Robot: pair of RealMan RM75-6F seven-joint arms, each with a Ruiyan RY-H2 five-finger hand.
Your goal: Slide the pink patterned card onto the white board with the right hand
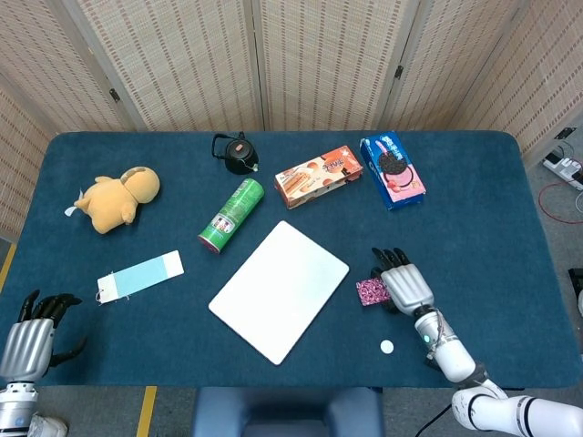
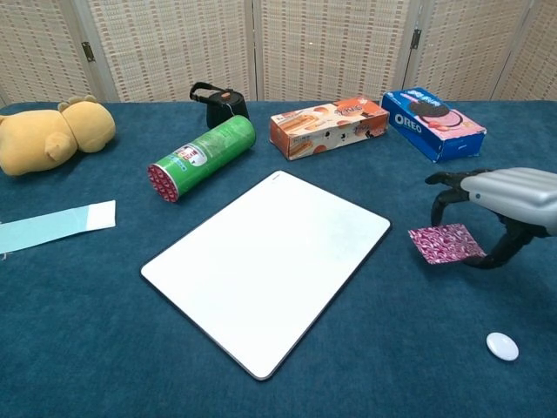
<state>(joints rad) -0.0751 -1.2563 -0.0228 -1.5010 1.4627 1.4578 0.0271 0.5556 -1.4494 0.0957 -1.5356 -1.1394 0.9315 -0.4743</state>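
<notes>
The pink patterned card (image 1: 368, 292) (image 2: 443, 243) is held just above the blue cloth, a short gap right of the white board (image 1: 278, 289) (image 2: 270, 266). My right hand (image 1: 404, 286) (image 2: 503, 198) arches over the card's right side, fingers spread, with dark fingertips (image 2: 439, 205) at its far edge and the thumb at its right edge. The card is gripped and lifted slightly. My left hand (image 1: 32, 332) hovers over the table's near left corner, fingers apart, holding nothing; only the head view shows it.
A small white disc (image 1: 386, 346) (image 2: 502, 346) lies near the front edge by my right forearm. Behind the board are a green can (image 1: 231, 215), black teapot (image 1: 235, 153), snack box (image 1: 318, 177) and Oreo box (image 1: 392, 170). A plush bear (image 1: 117, 198) and blue strip (image 1: 141, 276) lie left.
</notes>
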